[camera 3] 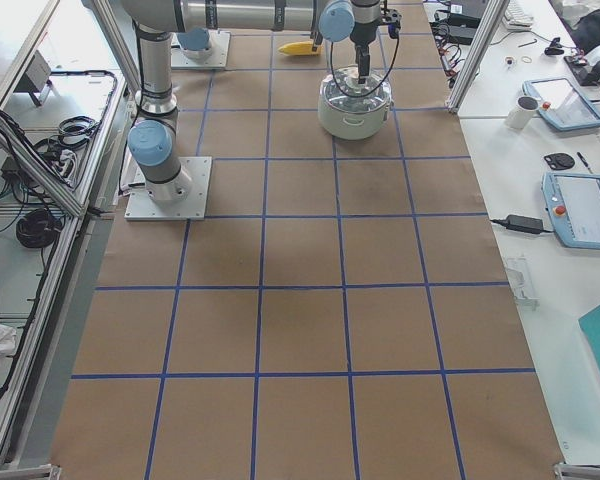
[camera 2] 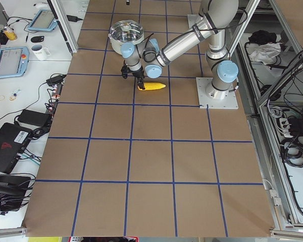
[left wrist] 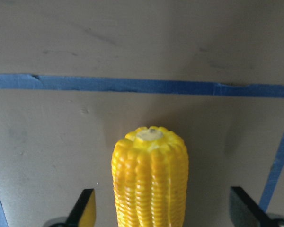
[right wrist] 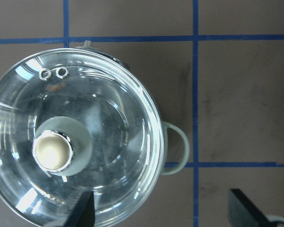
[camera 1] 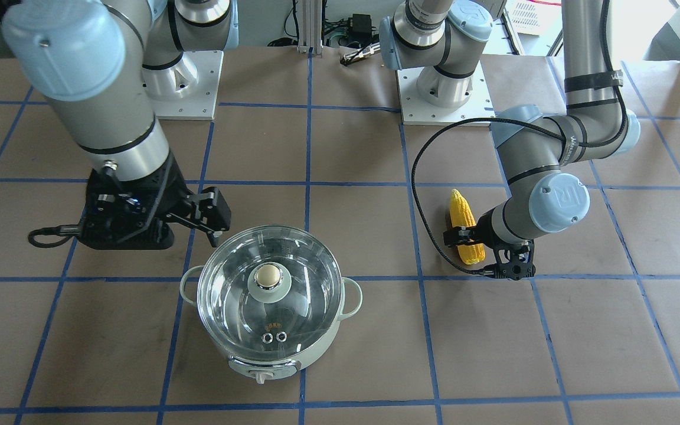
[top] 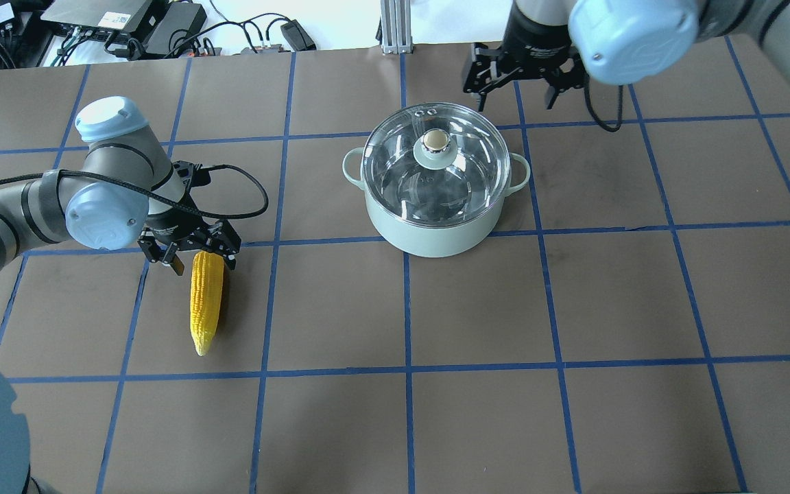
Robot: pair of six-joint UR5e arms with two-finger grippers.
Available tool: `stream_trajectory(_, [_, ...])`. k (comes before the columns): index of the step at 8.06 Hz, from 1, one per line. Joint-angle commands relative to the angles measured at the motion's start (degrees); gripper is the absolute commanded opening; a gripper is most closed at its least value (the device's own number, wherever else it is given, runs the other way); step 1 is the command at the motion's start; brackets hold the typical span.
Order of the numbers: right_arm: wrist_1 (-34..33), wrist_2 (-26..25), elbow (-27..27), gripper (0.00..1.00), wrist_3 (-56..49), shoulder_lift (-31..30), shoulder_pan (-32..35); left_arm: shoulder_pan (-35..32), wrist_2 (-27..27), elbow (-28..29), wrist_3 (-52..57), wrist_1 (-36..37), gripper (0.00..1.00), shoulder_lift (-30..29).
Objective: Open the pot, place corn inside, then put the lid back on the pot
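The mint-green pot (top: 436,237) stands mid-table with the glass lid (top: 435,147) closed on it; the knob is beige. The yellow corn (top: 206,302) lies flat on the table at the left, its tip pointing toward the robot. My left gripper (top: 204,259) is open and low, its fingers (left wrist: 85,210) either side of the corn's (left wrist: 150,179) blunt end with gaps on both sides. My right gripper (top: 515,96) is open and empty, raised above the pot's right rim. In the right wrist view the lid (right wrist: 61,142) shows below and left of the gripper (right wrist: 165,213).
Brown table paper with a blue tape grid (top: 405,302) surrounds the pot. The arm bases (camera 1: 440,88) stand at the robot's side. Cables and electronics (top: 121,20) lie beyond the far edge. A cable (top: 251,199) loops from the left wrist.
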Motion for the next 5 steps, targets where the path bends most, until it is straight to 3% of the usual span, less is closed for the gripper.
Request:
stream_trajectory(1, [-8.8, -0.7, 0.2, 1.0, 12.3, 5.8, 8.0, 0.1, -1.3, -0.5, -0.3, 1.8, 0.87, -0.8])
stream_trajectory(2, [-9.3, -0.8, 0.7, 1.0, 12.3, 7.0, 8.0, 0.1, -1.1, -0.6, 0.0, 1.8, 0.8, -0.8])
stream_trajectory(3, [-9.9, -0.8, 1.2, 1.0, 12.1, 7.5, 8.1, 0.1, -0.9, -0.6, 0.5, 1.8, 0.65, -0.6])
stream_trajectory(4, [-11.9, -0.9, 1.8, 1.0, 12.2, 8.8, 8.1, 0.1, -0.9, -0.5, 2.7, 1.8, 0.56, -0.5])
stream_trajectory(5, [-14.1, -0.9, 1.8, 1.0, 12.2, 9.6, 8.1, 0.1, -0.7, -0.5, 3.7, 1.8, 0.38, -0.4])
